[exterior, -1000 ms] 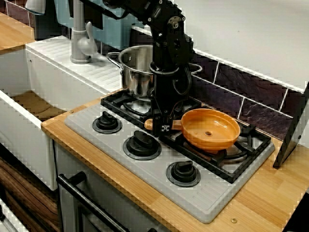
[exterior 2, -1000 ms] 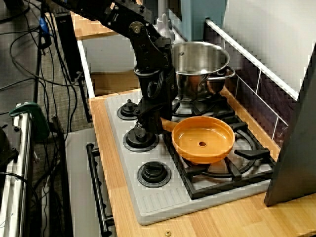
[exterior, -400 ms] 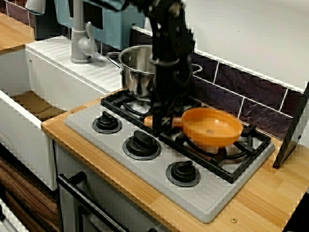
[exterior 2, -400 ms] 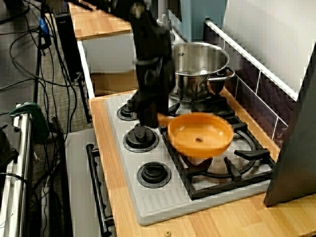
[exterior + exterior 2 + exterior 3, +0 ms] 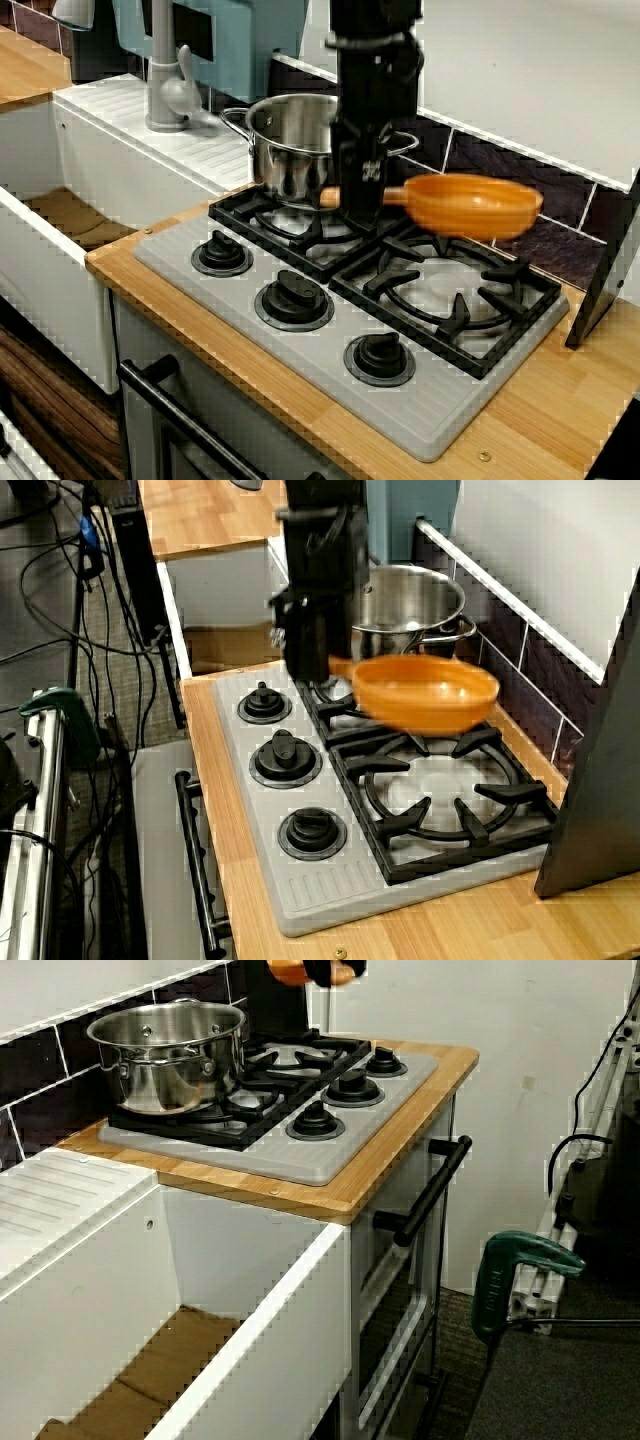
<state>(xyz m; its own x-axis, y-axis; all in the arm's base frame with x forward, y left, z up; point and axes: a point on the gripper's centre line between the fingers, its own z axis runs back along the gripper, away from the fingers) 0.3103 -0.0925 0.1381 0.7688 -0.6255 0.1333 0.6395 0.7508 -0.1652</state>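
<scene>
We see our tool (image 5: 358,196) clamped on the handle of one orange pan (image 5: 472,205), held level in open air above a grate (image 5: 445,290). One steel pot (image 5: 285,150) stands just beside the tool. Three knobs (image 5: 293,297) line the stove's front edge, near the desk (image 5: 560,400) rim.

Steel pot (image 5: 285,150) on the hob (image 5: 430,405) (knobs (image 5: 294,297) in front)

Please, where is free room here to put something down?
The burner grate below the orange pan, held up by the jaws, is bare. The wooden counter between stove and leaning dark board is free too. Crowded: the burner with the steel pot, and the knobs in front.
</scene>
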